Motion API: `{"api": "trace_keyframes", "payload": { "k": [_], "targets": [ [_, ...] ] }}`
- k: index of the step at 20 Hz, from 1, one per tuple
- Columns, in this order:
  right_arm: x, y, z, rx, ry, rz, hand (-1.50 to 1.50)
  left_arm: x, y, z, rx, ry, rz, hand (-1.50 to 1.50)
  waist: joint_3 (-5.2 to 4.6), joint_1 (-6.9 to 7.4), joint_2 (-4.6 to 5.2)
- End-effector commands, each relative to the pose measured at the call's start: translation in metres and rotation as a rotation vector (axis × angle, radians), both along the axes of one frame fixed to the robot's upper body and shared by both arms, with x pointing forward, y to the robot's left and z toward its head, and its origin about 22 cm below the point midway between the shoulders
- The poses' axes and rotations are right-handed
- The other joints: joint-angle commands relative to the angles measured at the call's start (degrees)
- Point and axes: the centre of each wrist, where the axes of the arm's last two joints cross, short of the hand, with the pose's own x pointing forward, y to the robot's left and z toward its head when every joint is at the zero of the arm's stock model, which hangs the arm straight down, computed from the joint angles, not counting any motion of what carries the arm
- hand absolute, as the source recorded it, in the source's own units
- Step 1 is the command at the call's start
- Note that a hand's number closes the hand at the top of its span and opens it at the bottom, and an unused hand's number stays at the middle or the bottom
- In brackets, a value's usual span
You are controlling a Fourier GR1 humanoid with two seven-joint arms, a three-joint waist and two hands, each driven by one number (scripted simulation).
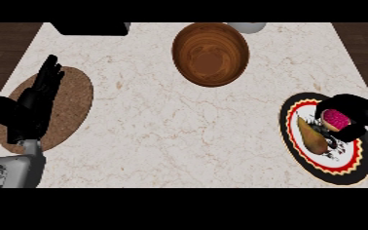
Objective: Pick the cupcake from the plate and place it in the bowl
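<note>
Head view
Desk [179, 122]: pale marbled top filling most of the view, with dark wood showing at the far left and far right corners.
Bowl [211, 53]: brown wooden bowl, far from the robot and slightly right of centre, standing upright on the desk with nothing inside it.
Plate [316, 163]: at the right edge, nearer than the bowl and well apart from it; black rim, red and yellow scalloped band, white patterned middle.
Cupcake [335, 119]: pink-topped, on the far right part of the plate, partly wrapped by black fingers.
Pear-like item [311, 136]: a tan, tapered piece lying on the plate just left of the cupcake.
Right robot hand [352, 108]: black, at the right edge over the plate, its fingers curled round the cupcake; much of the hand runs out of view.
Left robot hand [37, 97]: at the left side, fingers straight and pointing far, holding nothing, resting above the mat.
Mat [72, 102]: round brown cork-like mat on the desk's left side, partly hidden by the left forearm.
Dark object [90, 28]: black shape at the far edge, left of the bowl.
Pale object [248, 27]: greyish round form just beyond the bowl, cut off by the view's top.
</note>
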Motion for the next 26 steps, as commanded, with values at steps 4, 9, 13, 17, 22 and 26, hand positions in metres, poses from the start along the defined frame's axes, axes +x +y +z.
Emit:
{"api": "trace_keyframes", "payload": {
  "k": [4,9,13,17,22,26],
  "targets": [
    [-0.008,0.010,-0.030,0.058,-0.024,0.028,1.50,-0.012,-0.008,-0.008,-0.012,0.021,-0.004,0.00,0.08,0.09,0.04],
    [0.002,0.016,-0.031,0.068,-0.096,-0.011,1.50,-0.006,-0.010,-0.008,0.001,0.003,-0.007,0.00,0.13,0.51,0.26],
    [0.004,-0.004,-0.004,0.054,-0.238,-0.030,1.50,-0.005,-0.005,0.003,-0.001,0.005,0.004,0.00,0.06,-0.33,-0.09],
    [0.064,0.226,-0.024,0.160,-0.272,0.014,1.50,0.001,-0.008,0.003,-0.006,0.024,-0.045,0.00,-0.19,2.19,-0.52],
    [0.080,0.320,0.023,0.132,-0.400,-0.049,1.50,0.004,-0.020,-0.004,-0.001,0.018,-0.089,0.00,-0.22,5.07,-0.71],
    [0.088,0.357,0.083,0.130,-0.626,-0.126,1.50,0.011,-0.025,0.000,-0.016,0.026,-0.089,0.00,-0.13,5.37,-1.19]
  ]
}}
